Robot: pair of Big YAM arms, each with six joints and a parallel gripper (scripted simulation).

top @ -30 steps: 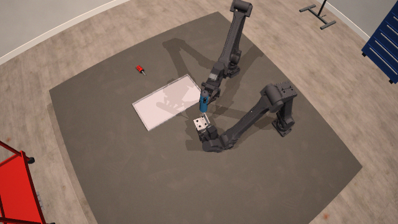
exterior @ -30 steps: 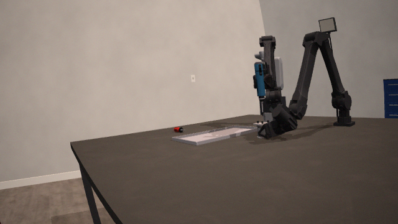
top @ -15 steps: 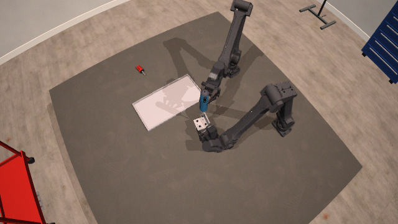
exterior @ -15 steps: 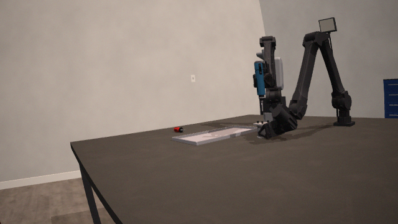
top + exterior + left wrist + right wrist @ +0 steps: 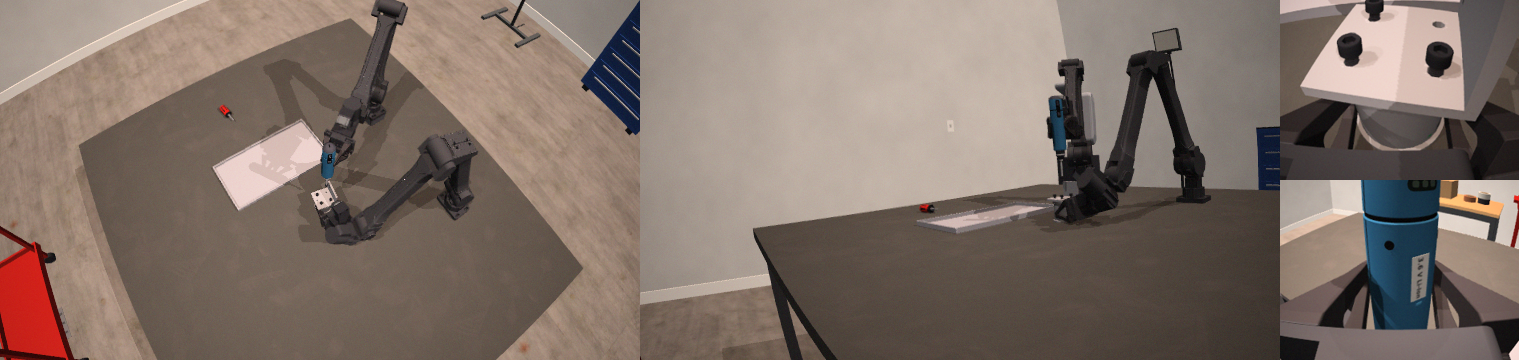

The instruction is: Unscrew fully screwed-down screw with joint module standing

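Note:
The joint module's grey round body (image 5: 1400, 128) stands under the white bracket (image 5: 324, 198) (image 5: 1380, 82). My left gripper (image 5: 324, 212) (image 5: 1400, 89) is shut on the module, one finger on each side. In the left wrist view, a front left screw (image 5: 1350, 47), a front right screw (image 5: 1439, 57) and a back left screw (image 5: 1374, 7) stand raised with necks showing. The back right hole (image 5: 1438, 24) has no screw. My right gripper (image 5: 328, 160) (image 5: 1400, 268) is shut on the blue electric screwdriver (image 5: 327, 169) (image 5: 1057, 125) (image 5: 1400, 260), upright with its bit above the plate. The tip's contact is unclear.
A white shallow tray (image 5: 265, 165) (image 5: 985, 218) lies beside the module. A small red screwdriver (image 5: 225, 111) (image 5: 926, 208) lies beyond the tray. The bracket's upright wall (image 5: 1492, 60) rises on the right in the left wrist view. Both arms reach in close together.

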